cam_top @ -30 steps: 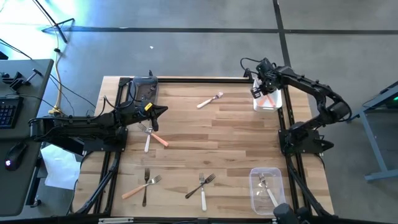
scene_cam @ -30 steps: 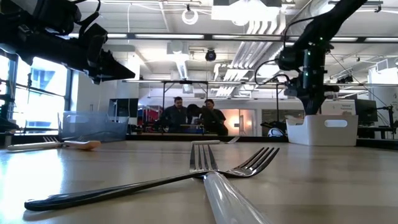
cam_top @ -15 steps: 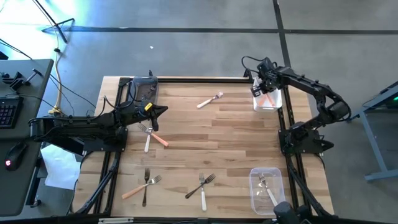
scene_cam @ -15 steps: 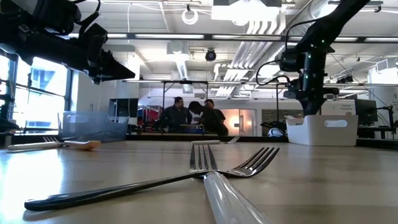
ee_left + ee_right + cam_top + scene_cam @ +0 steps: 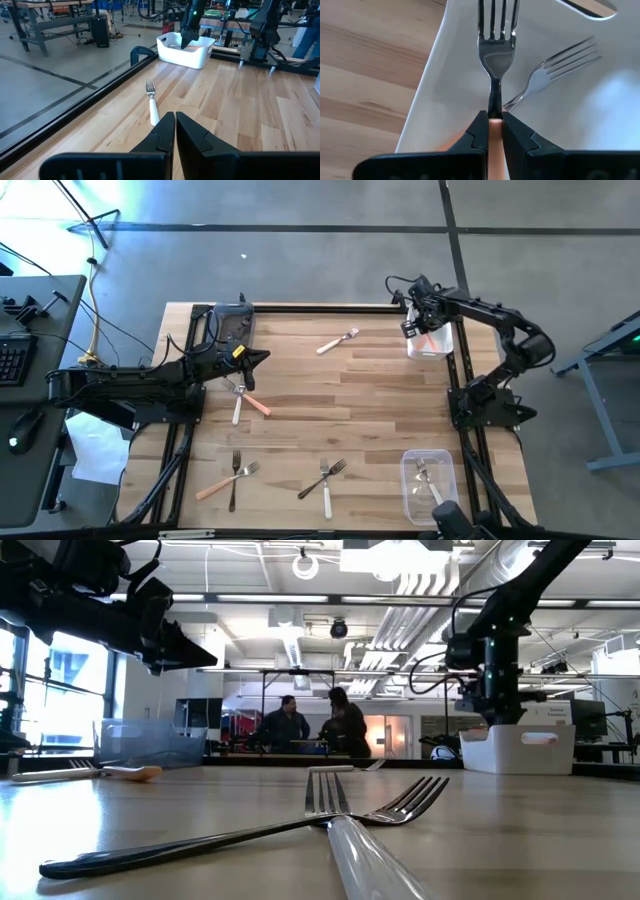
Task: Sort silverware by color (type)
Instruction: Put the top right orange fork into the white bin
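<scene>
My right gripper [image 5: 494, 117] is at the table's far right, over the white bin [image 5: 436, 343], shut on a salmon-orange-handled fork [image 5: 495, 55]. A second fork [image 5: 555, 62] lies on the bin's floor. My left gripper [image 5: 262, 358] hovers shut and empty at the left, above an orange and a white fork [image 5: 245, 398] that lie crossed on the table. A white-handled fork [image 5: 338, 341] lies at the far middle. Along the near edge lie an orange and a dark fork [image 5: 228, 478], and a dark and a white fork [image 5: 325, 479]. My right gripper pinches the fork's orange handle [image 5: 494, 131] between its two fingers, right where the handle meets the metal neck. The fingers point steeply down and lie along the fork. The tines [image 5: 496, 20] stick out past the fingertips, down into the white bin.
A clear bin [image 5: 428, 485] with forks in it stands at the near right. A dark grey bin [image 5: 230, 322] stands at the far left corner. Black rails frame the table. People stand in the room beyond the table's far edge.
My right gripper has sunk a little toward the white bin with the fork still pinched between its fingers, tines down.
</scene>
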### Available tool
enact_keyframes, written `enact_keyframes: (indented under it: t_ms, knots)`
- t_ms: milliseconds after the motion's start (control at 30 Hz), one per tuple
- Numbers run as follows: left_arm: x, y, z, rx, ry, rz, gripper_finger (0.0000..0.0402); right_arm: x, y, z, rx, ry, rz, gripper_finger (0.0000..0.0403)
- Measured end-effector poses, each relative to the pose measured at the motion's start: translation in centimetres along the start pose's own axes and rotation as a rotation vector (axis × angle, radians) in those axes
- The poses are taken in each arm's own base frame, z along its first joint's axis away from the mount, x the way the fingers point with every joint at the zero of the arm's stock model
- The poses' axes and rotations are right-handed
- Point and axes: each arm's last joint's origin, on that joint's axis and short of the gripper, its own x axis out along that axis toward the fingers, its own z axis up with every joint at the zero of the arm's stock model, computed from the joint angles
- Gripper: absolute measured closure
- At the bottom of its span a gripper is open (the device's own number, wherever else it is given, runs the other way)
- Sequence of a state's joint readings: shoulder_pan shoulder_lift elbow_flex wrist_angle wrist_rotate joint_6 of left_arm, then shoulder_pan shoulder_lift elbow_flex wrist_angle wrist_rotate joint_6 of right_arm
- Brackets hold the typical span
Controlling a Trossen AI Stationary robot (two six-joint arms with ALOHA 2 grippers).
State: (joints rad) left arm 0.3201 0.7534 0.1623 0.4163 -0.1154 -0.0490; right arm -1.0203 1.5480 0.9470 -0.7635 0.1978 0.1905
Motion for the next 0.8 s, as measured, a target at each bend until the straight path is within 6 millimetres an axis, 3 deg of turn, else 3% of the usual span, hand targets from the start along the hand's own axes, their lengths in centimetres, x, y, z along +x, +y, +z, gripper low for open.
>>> enact_keyframes:
  t_ms: [467, 800]
  knots:
    - [0.0, 0.0, 0.0, 0.0, 0.0, 0.0, 0.0394, 1.5, 0.3, 0.1, 0.004, 0.051, -0.007, 0.0381]
    - [0.0, 0.0, 0.0, 0.0, 0.0, 0.0, 0.0394, 1.7, 0.4, 0.1, 0.0, 0.056, -0.008, 0.0262]
